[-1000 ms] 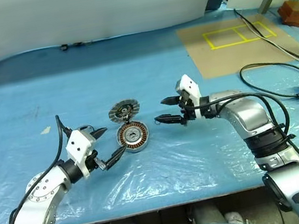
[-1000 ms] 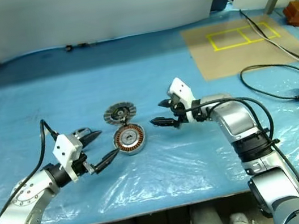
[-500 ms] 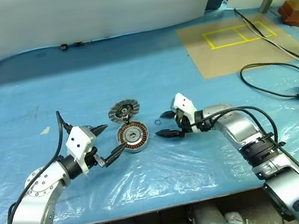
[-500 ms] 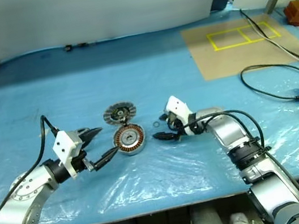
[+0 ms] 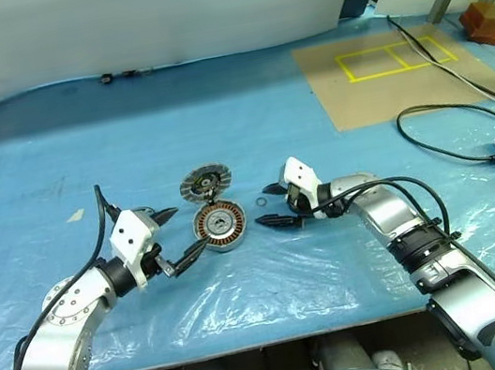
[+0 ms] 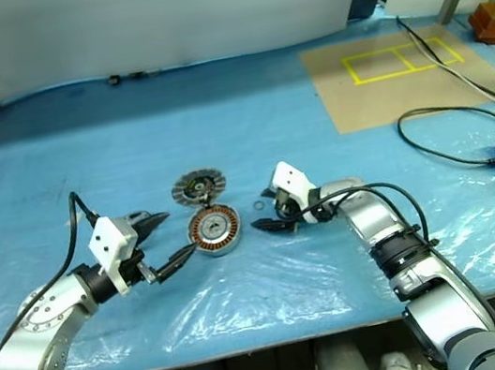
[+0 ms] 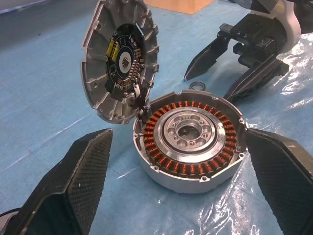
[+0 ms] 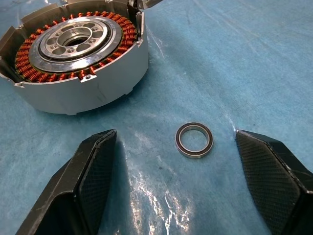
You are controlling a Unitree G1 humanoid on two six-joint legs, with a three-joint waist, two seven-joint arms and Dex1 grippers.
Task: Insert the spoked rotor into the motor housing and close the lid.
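The motor housing [image 5: 221,224] is seen on the blue plastic-covered tabletop [image 5: 246,119], its copper windings [image 7: 161,155] exposed around a pale centre. The lid [image 5: 205,184] is propped at the housing's 12 o'clock, tilted up against its rim, with its inner face and dark hub turned toward the left wrist view. A small metal ring [image 8: 194,139] lies flat at the housing's 3 o'clock, just beside it, between the fingers of the right claw [image 5: 277,205].

The left claw [image 5: 176,238] is held wide apart at the housing's 9 o'clock, with nothing gripped. The right claw is also spread wide and empty, straddling the ring from 3 o'clock without touching it.

The ring is judged light, stiff and slippery; being thin and flat on crinkled film, it would best be pinched across its outer edge. The housing looks heavy and rigid.

No spoked wheel can be made out with confidence; whether the ring belongs to it cannot be told. Where the lid meets the housing is partly hidden.
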